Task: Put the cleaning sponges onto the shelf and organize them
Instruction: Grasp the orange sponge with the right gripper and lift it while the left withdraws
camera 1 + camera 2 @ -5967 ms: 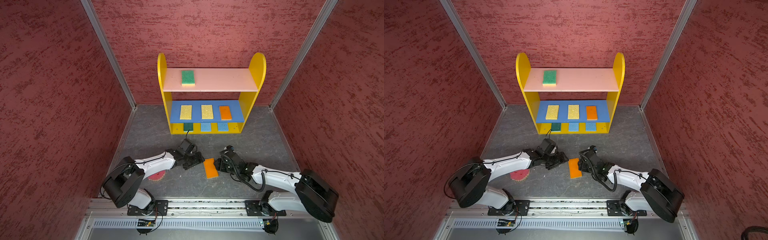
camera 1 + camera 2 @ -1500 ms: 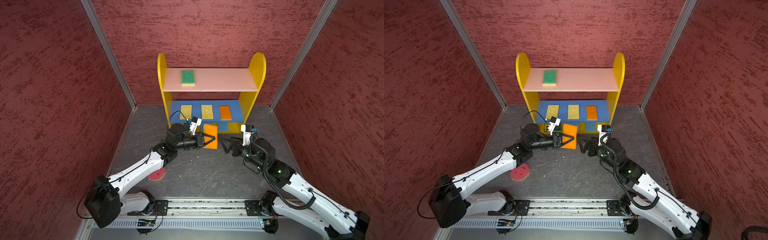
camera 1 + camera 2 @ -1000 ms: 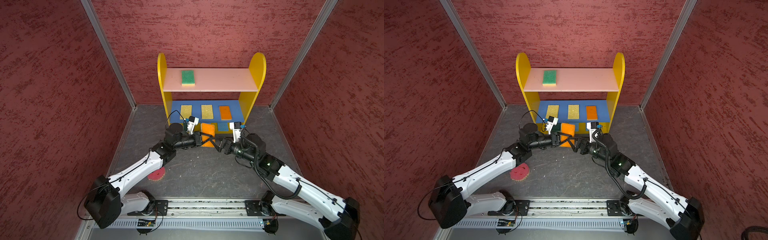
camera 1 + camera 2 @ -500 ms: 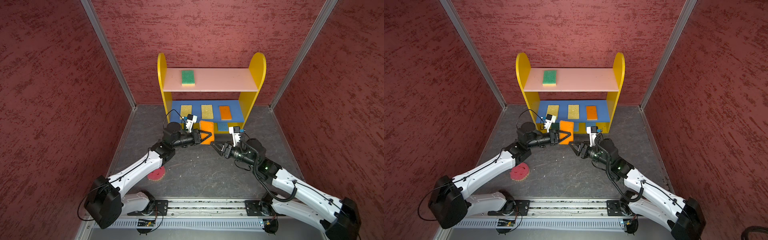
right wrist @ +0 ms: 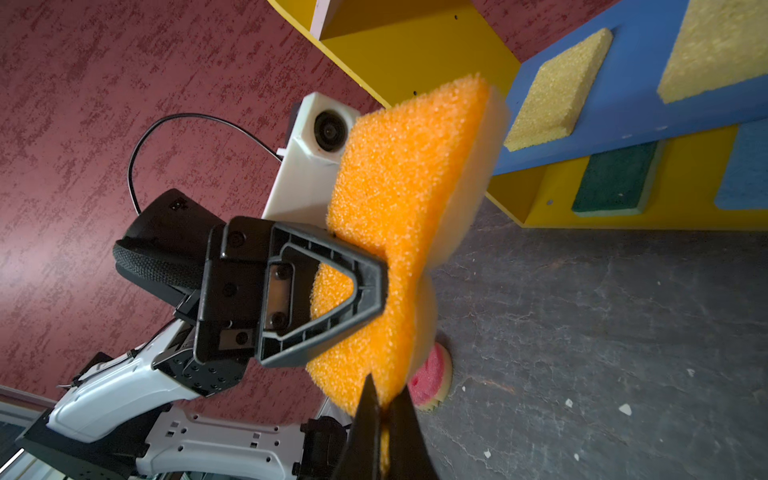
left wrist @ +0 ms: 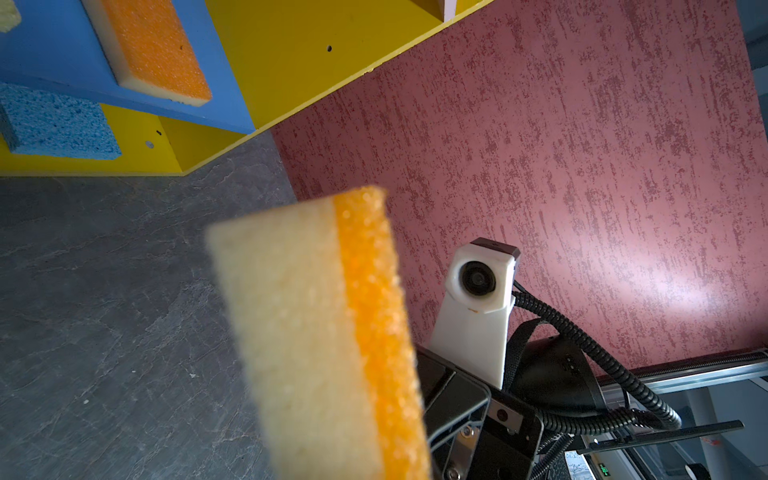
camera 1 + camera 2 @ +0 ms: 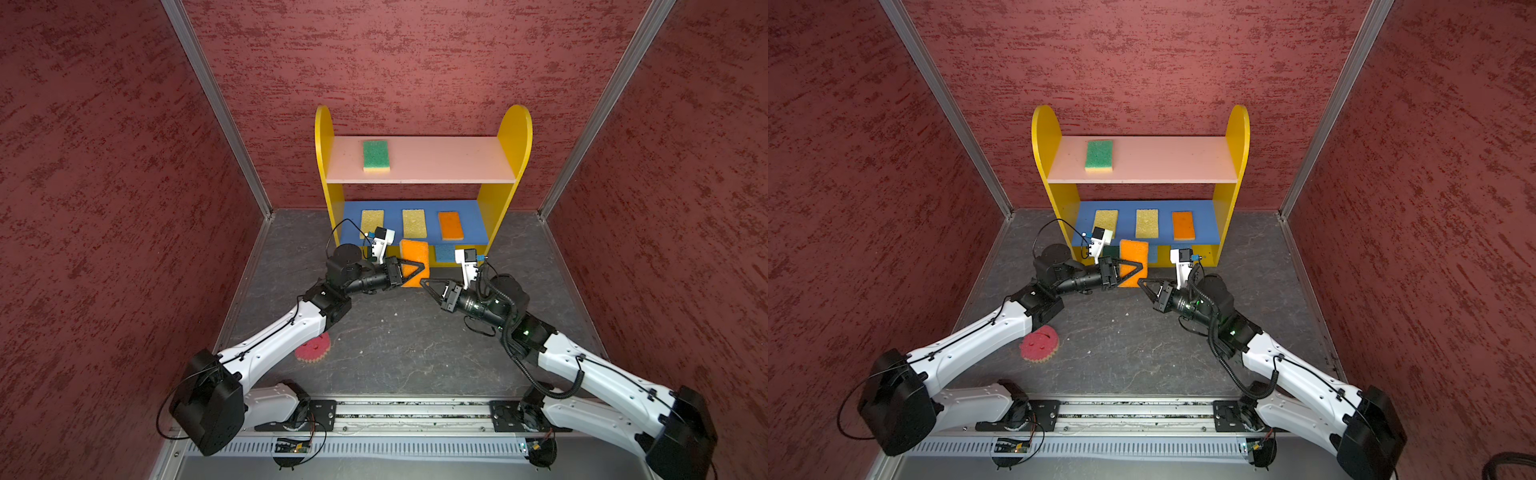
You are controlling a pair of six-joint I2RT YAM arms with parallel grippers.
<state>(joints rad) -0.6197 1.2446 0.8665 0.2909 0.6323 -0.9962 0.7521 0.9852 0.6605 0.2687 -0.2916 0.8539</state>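
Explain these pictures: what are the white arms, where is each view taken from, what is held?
Two white robot arms sit on a rail; each ends in a two-fingered gripper. Both top views look down on the whole scene; the two close-ups come from cameras on the arms' wrists. At the back stands the shelf: a green sponge on its pink top board, two pale yellow sponges and an orange sponge on the blue board, a dark green sponge and two blue sponges on the yellow base. The left gripper is clamped on a second orange sponge, held up before the shelf. The right gripper is shut, its tip at that sponge's lower corner; whether it pinches it is unclear. A round pink sponge lies on the grey floor.
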